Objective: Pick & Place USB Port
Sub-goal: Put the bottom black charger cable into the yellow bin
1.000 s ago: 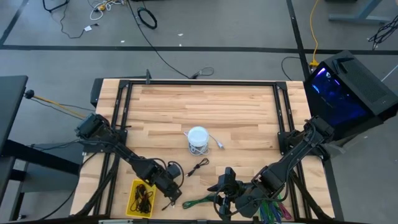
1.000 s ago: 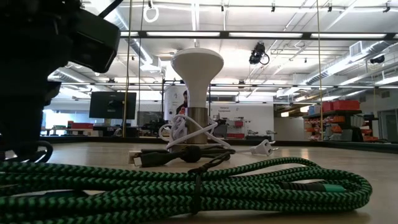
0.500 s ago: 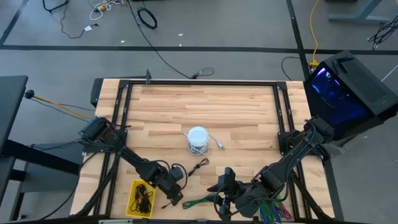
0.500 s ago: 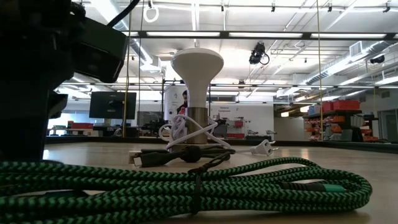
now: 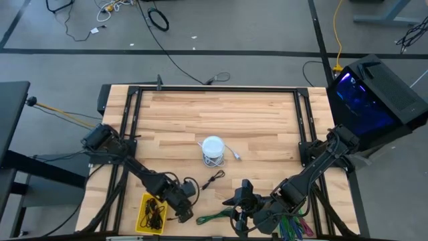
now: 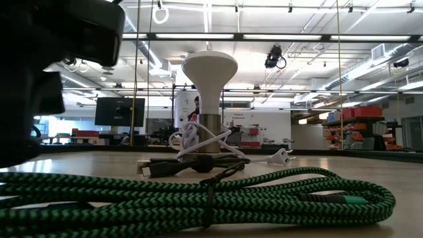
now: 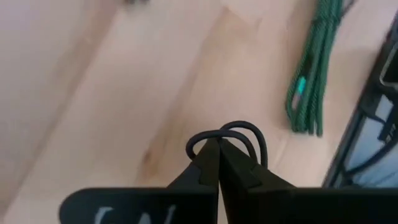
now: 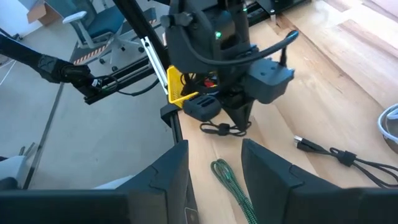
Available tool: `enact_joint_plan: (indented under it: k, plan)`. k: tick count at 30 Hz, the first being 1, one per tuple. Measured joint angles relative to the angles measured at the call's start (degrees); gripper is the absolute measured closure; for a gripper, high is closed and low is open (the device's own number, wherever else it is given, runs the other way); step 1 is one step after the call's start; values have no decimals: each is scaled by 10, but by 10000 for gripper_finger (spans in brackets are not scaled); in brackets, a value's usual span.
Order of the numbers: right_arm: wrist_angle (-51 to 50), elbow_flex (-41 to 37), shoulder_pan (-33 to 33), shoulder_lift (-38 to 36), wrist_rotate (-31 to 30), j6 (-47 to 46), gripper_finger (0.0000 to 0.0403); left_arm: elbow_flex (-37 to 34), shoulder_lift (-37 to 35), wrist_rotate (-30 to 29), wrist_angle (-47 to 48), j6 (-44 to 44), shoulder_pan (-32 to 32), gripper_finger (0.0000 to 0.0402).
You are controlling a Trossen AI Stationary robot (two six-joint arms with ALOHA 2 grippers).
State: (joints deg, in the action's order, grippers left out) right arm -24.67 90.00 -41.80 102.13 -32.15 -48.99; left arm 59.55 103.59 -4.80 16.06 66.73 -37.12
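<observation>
green cable (image 6: 198, 198): nearest the low camera, braided coil flat on the table (image 5: 267, 120) front edge; not my target as I read it
left gripper (image 7: 219, 155): fingers pinched together on a loop of thin black cable (image 7: 239, 132); in the right wrist view the bundle (image 8: 222, 129) hangs under the gripper (image 8: 239, 118), low over the wood, just beside the yellow bin (image 5: 151, 213); I judge this is the USB cable being carried
yellow bin: front-left corner; black cables already lie in it; I take it as the drop spot
right gripper (image 8: 214, 163): fingers spread apart, nothing between them; parked at the front edge by the green cable, waiting
step in hand: carry the held cable over the bin and let go; my guess, from the task only
doing it well: I'd keep the pinch firm until the whole dangling loop is past the bin wall; lift enough that the tail doesn't drag; centre over the bin before opening; go slow so the loop doesn't swing
risk: the tail may catch on the bin rim or hang outside
second black cable (image 5: 213, 179): loose on the wood mid-table, apart from both grippers
white lamp (image 5: 212, 147): farther back, centre table, white cord (image 6: 264, 157) wound round the base; leave alone
</observation>
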Motion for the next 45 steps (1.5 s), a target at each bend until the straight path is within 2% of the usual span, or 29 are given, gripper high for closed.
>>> enact_joint_plan:
  k: [6,10,12,14,17,22,26,29,32,39,45]
  plan:
    - [0,0,0,0,0,0,252,21,-2,-1,5,-16,-15,400]
    - [0,0,0,0,0,0,252,65,-7,-17,33,-53,-19,401]
    - [0,0,0,0,0,0,252,99,-10,-22,75,-64,-20,401]
    - [0,0,-1,0,0,0,252,132,-20,-42,155,-63,-29,401]
    - [0,0,-2,0,0,0,252,183,-40,-81,251,-31,-54,401]
    - [1,0,-5,0,0,0,252,209,-85,-156,352,77,-142,401]
    - [7,0,-7,0,0,0,252,209,-105,-223,465,239,-217,401]
    - [17,0,-7,0,0,0,252,207,-105,-240,550,365,-264,401]
    - [23,0,-7,0,0,0,252,196,-105,-250,591,454,-297,402]
    - [23,0,-7,0,0,0,252,114,-105,-269,572,579,-341,402]
    - [23,0,-7,0,0,0,252,48,-105,-271,514,617,-336,402]
